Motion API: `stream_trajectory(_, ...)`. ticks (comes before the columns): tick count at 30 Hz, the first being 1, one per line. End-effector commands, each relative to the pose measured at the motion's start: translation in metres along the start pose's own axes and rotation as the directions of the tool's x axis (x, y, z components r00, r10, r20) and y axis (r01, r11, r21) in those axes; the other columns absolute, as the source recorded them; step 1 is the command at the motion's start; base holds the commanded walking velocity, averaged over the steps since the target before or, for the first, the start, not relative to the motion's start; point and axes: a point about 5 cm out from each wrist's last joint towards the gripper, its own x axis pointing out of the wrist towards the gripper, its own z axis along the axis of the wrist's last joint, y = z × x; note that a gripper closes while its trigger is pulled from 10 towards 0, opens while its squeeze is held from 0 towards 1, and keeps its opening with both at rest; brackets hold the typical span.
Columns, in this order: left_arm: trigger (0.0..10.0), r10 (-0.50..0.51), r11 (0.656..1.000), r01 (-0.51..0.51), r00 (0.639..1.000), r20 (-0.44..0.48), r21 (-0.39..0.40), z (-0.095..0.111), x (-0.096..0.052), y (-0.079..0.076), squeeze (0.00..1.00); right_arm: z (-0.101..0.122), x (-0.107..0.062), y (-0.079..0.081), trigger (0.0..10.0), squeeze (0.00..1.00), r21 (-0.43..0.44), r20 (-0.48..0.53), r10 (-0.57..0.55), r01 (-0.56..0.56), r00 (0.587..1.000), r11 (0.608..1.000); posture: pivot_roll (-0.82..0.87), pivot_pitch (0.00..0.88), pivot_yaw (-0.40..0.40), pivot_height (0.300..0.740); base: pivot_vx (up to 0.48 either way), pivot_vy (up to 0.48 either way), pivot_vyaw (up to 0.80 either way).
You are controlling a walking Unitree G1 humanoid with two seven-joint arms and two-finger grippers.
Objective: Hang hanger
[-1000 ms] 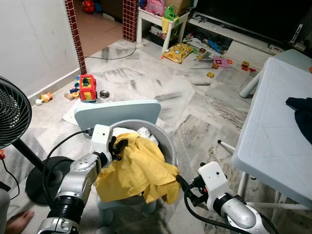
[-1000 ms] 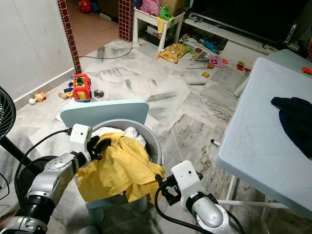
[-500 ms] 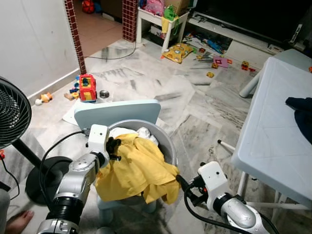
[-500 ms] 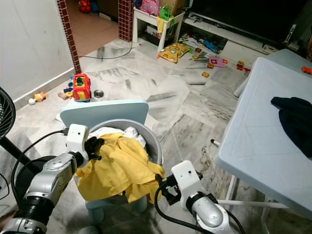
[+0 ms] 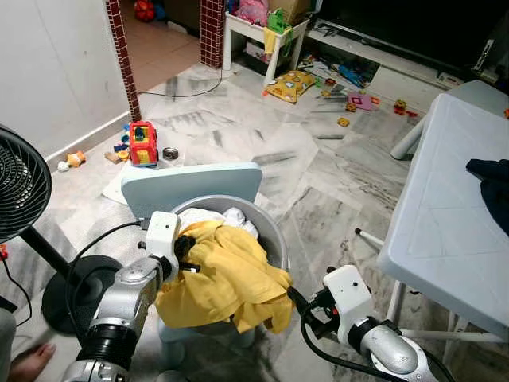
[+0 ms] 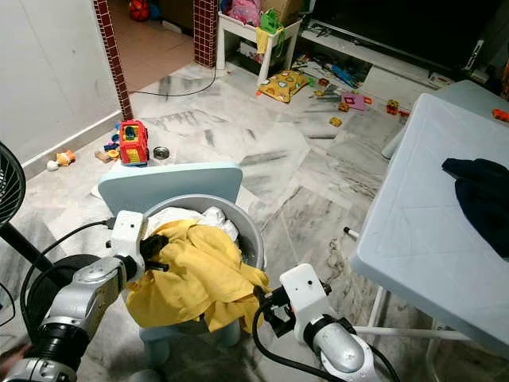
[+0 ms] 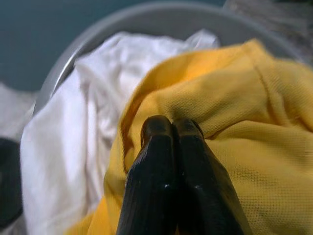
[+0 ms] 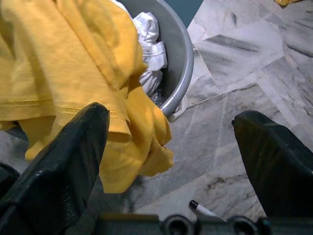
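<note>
The left gripper (image 7: 171, 128), fingers pressed together, rests against the yellow shirt (image 5: 231, 278) draped over the grey basket (image 5: 274, 231).

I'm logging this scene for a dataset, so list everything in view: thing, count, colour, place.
Garment: one, yellow, draped over the basket's front rim.
Basket: one, grey, on a small chair.
Laundry: white, inside the basket.
Chair: one, pale blue, under the basket.
Table: one, pale blue, robot's right.
Cloth: one, dark, on the table.
Fan: one, black, robot's left.
Toy truck: one, red, on the floor by the wall.
Left gripper: shut, on the garment.
Right gripper: open, beside the hanging garment.
</note>
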Motion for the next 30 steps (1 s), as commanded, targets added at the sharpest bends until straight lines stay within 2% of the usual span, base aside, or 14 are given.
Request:
stream_trajectory(1, 0.0, 0.057, 0.998, -0.057, 0.998, -0.034, -0.012, -0.009, -0.002, 0.004, 0.0, -0.006, 0.0, -0.003, 10.0, 0.0, -0.002, -0.031, -0.002, 0.002, 1.0, 1.0, 0.07, 0.109, -0.148, 0.74, 0.0, 0.0, 0.0)
stream_trajectory(4, 0.0, 0.135, 0.991, -0.135, 0.99, -0.03, -0.011, -0.01, -0.004, 0.013, 0.0, -0.006, 0.0, -0.003, 10.0, 0.0, -0.003, -0.032, -0.001, 0.001, 0.999, 1.0, 0.07, 0.108, -0.148, 0.74, 0.0, 0.0, 0.0)
stream_trajectory(6, 0.0, 0.275, 0.961, -0.276, 0.961, 0.036, 0.01, -0.003, -0.009, 0.03, 0.0, -0.006, 0.0, -0.003, 10.0, 0.0, -0.004, -0.033, 0.0, 0.0, 0.999, 1.0, 0.07, 0.106, -0.148, 0.74, 0.0, 0.0, 0.0)
stream_trajectory(8, 0.0, 0.296, 0.955, -0.297, 0.954, 0.049, 0.014, -0.002, -0.01, 0.033, 0.0, -0.006, 0.0, -0.003, 10.0, 0.0, -0.004, -0.033, 0.0, 0.0, 0.999, 1.0, 0.07, 0.106, -0.148, 0.74, 0.0, 0.0, 0.0)
stream_trajectory(12, 0.0, 0.355, 0.932, -0.361, 0.926, 0.131, 0.032, 0.011, -0.013, 0.041, 0.0, -0.006, 0.001, -0.004, 10.0, 0.0, -0.005, -0.032, 0.0, 0.0, 0.999, 1.0, 0.07, 0.101, -0.147, 0.74, 0.0, 0.0, 0.0)
stream_trajectory(13, 0.0, 0.355, 0.932, -0.361, 0.926, 0.131, 0.032, 0.011, -0.013, 0.041, 0.0, -0.006, 0.001, -0.004, 10.0, 0.0, -0.005, -0.032, 0.0, 0.0, 0.999, 1.0, 0.07, 0.101, -0.147, 0.74, 0.0, 0.0, 0.0)
stream_trajectory(18, 0.0, 0.38, 0.908, -0.415, 0.877, 0.295, 0.062, 0.036, -0.017, 0.041, 0.0, -0.006, 0.002, -0.004, 10.0, 0.0, -0.009, -0.03, 0.001, -0.001, 1.0, 1.0, 0.07, 0.097, -0.148, 0.74, 0.0, 0.0, 0.0)
stream_trajectory(19, 0.0, 0.38, 0.908, -0.415, 0.877, 0.295, 0.062, 0.036, -0.017, 0.041, 0.0, -0.006, 0.002, -0.004, 10.0, 0.0, -0.009, -0.03, 0.001, -0.001, 1.0, 1.0, 0.07, 0.097, -0.148, 0.74, 0.0, 0.0, 0.0)
stream_trajectory(20, 0.0, 0.348, 0.912, -0.401, 0.867, 0.357, 0.087, 0.046, -0.018, 0.035, 0.0, -0.006, 0.002, -0.004, 10.0, 0.0, -0.01, -0.03, 0.002, -0.002, 1.0, 1.0, 0.07, 0.096, -0.15, 0.74, 0.0, 0.0, 0.0)
stream_trajectory(21, 0.0, 0.327, 0.914, -0.391, 0.866, 0.377, 0.105, 0.049, -0.017, 0.032, 0.0, -0.006, 0.002, -0.004, 10.0, 0.0, -0.011, -0.03, 0.002, -0.002, 1.0, 1.0, 0.07, 0.096, -0.15, 0.74, 0.0, 0.0, 0.0)
stream_trajectory(27, 0.2, 0.314, 0.923, -0.37, 0.881, 0.355, 0.102, 0.047, -0.014, 0.028, 0.0, -0.004, 0.003, -0.004, 10.0, 0.0, -0.014, -0.027, 0.004, -0.004, 1.0, 1.0, 0.07, 0.097, -0.148, 0.74, 0.0, 0.0, 0.0)
stream_trajectory(28, 10.0, 0.327, 0.92, -0.38, 0.878, 0.349, 0.093, 0.045, -0.016, 0.03, 0.0, -0.004, 0.003, -0.004, 10.0, 0.0, -0.013, -0.027, 0.003, -0.004, 1.0, 1.0, 0.07, 0.099, -0.147, 0.74, 0.0, 0.0, 0.0)
stream_trajectory(29, 10.0, 0.337, 0.918, -0.387, 0.876, 0.344, 0.086, 0.044, -0.016, 0.032, 0.0, -0.005, 0.003, -0.004, 10.0, 0.0, -0.013, -0.027, 0.003, -0.003, 1.0, 1.0, 0.07, 0.099, -0.147, 0.74, 0.0, 0.0, 0.0)
stream_trajectory(30, 10.0, 0.352, 0.916, -0.394, 0.877, 0.328, 0.072, 0.039, -0.017, 0.036, 1.0, -0.005, 0.002, -0.004, 10.0, 0.0, -0.012, -0.028, 0.002, -0.003, 1.0, 1.0, 0.07, 0.101, -0.146, 0.74, 0.0, 0.0, 0.0)
